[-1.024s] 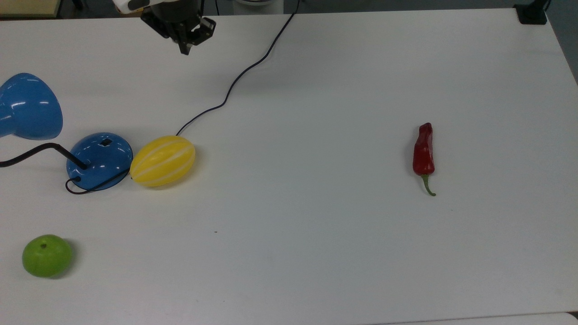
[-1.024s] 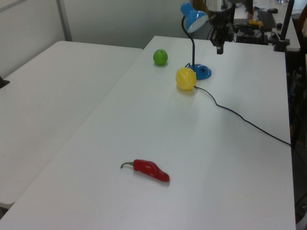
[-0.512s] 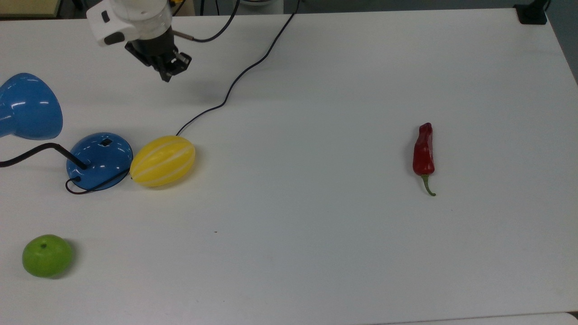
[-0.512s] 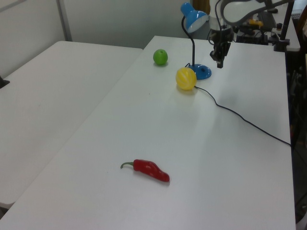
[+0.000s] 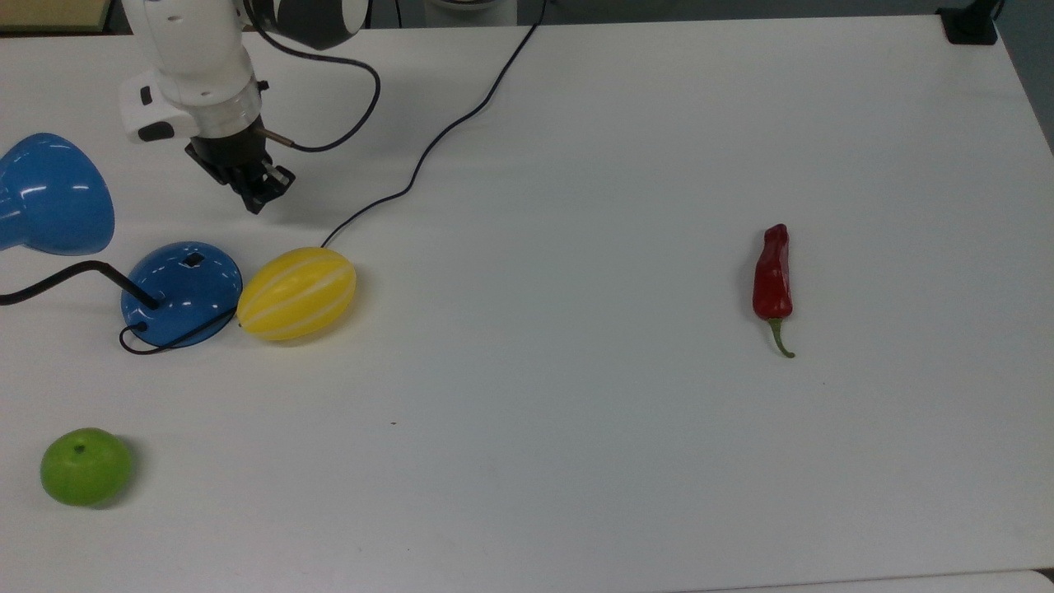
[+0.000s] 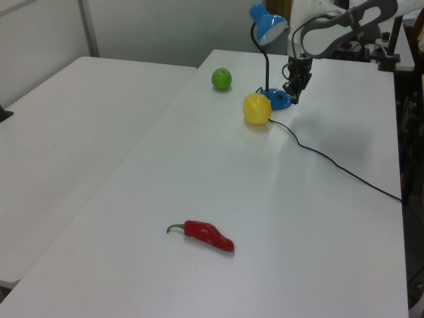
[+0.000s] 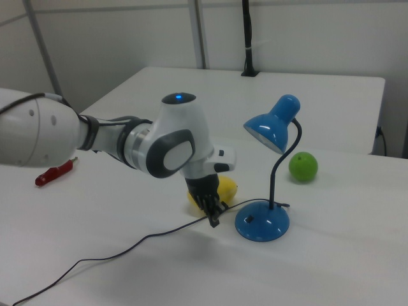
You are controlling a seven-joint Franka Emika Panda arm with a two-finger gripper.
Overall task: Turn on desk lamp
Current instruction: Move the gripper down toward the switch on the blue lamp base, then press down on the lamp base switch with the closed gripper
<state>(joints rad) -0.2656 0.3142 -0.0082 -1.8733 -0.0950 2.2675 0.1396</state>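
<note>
The desk lamp has a glossy blue cone shade (image 5: 51, 194), a black gooseneck and a round blue dome base (image 5: 177, 296) with a small square switch (image 5: 193, 259) on top. Its thin black cord (image 5: 428, 152) runs off toward the top view's upper edge. My gripper (image 5: 257, 200) points down with its fingers together and nothing between them. It hangs above the table, just up and right of the base in the top view. In the right view the gripper (image 7: 213, 220) is close to the left of the base (image 7: 261, 224). In the left view the gripper (image 6: 291, 98) hangs beside the base (image 6: 278, 99).
A yellow white-striped melon (image 5: 298, 293) lies against the right side of the base in the top view, over the cord. A green round fruit (image 5: 86, 466) sits at the lower left. A red chili (image 5: 772, 276) lies far right on the white table (image 5: 576, 461).
My gripper has travelled from the table's far edge down and to the left in the top view, coming lower and closer to the lamp base. Nothing else has moved.
</note>
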